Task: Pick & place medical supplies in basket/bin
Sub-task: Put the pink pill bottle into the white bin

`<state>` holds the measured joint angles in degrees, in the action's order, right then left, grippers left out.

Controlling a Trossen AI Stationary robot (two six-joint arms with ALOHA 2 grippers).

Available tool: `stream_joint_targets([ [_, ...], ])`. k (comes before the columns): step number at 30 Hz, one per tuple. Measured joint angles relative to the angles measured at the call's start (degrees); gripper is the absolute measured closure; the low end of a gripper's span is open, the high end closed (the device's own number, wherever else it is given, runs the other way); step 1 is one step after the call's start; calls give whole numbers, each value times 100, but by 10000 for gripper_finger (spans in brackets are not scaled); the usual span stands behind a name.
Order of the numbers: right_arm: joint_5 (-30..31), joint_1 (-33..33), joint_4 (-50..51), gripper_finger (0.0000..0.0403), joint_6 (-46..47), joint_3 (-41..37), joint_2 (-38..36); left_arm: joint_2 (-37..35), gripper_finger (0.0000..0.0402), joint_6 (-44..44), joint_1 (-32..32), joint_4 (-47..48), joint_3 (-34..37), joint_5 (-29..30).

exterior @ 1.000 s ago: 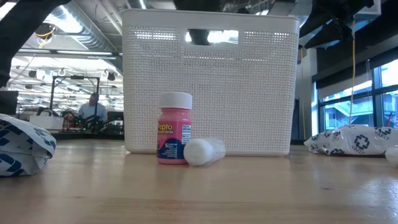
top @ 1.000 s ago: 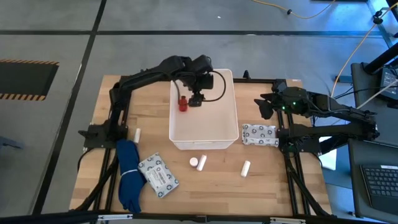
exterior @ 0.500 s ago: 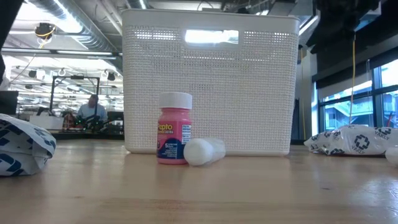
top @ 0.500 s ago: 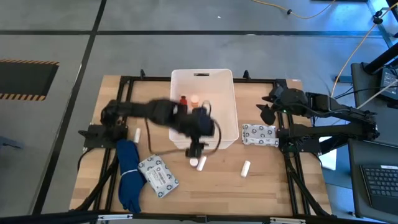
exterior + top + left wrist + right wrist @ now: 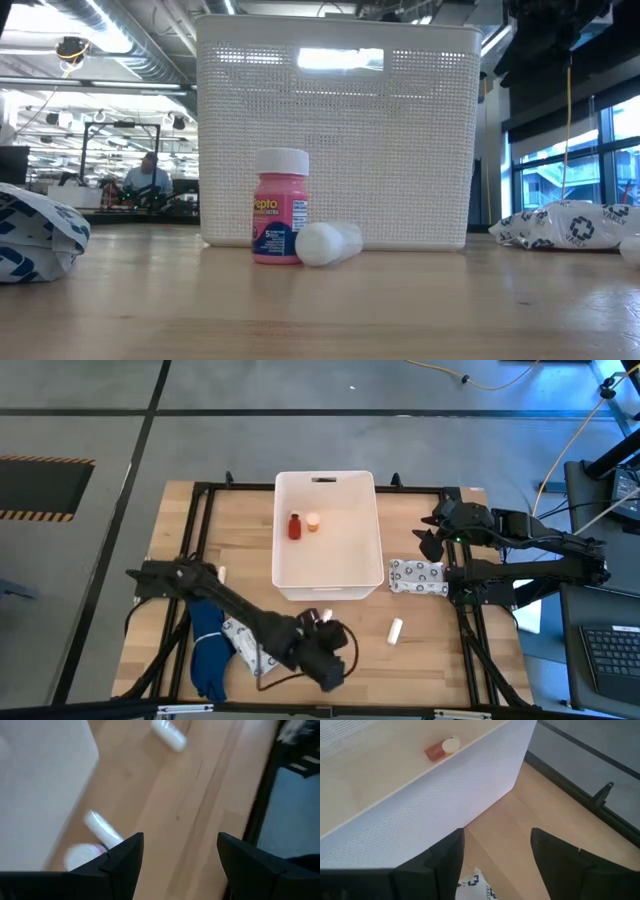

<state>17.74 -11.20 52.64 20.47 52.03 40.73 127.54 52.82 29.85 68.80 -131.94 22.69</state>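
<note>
The white bin [image 5: 329,575] stands mid-table with a red bottle [image 5: 295,527] and an orange-topped vial [image 5: 313,521] lying on its floor. In front of its near wall stand a pink bottle [image 5: 280,205] and a lying white cylinder [image 5: 328,243]. My left gripper [image 5: 179,847] hangs open high above them [image 5: 320,630], touching nothing; the bottle [image 5: 84,856] and cylinder [image 5: 102,826] show beside one finger. My right gripper [image 5: 495,847] waits open by the bin's right wall [image 5: 425,540].
A second white cylinder [image 5: 396,630] lies right of my left gripper. One printed packet [image 5: 417,576] lies right of the bin, another [image 5: 243,637] under my left arm beside a blue cloth [image 5: 207,650]. A small white cylinder [image 5: 221,574] lies at the left.
My left gripper has swung fast from above the bin toward the table's near edge and sunk a little, rolling as it went. It now hangs over the pink bottle and the white cylinder. The red bottle and the vial stay in the bin.
</note>
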Motion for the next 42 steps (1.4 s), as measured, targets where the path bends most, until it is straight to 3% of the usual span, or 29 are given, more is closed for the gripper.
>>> stream_joint_targets([
  [7, 0, 0, 0, 174, 2, 0, 0, 601, 155, 1150, -145, 432, 2, -16],
  [17, -2, 0, -2, 174, 157, 0, 0, 541, 155, 1820, -533, 1096, -3, 171],
  [32, -4, 0, -2, 174, 187, 0, 0, 602, 155, 2604, -990, 1709, 33, -612],
  [38, -4, 0, -2, 174, 173, 0, 0, 667, 155, 2276, -855, 1735, 35, 11],
  [42, -4, 0, -2, 174, 171, 0, 0, 661, 158, 3140, -715, 1729, 33, 655],
])
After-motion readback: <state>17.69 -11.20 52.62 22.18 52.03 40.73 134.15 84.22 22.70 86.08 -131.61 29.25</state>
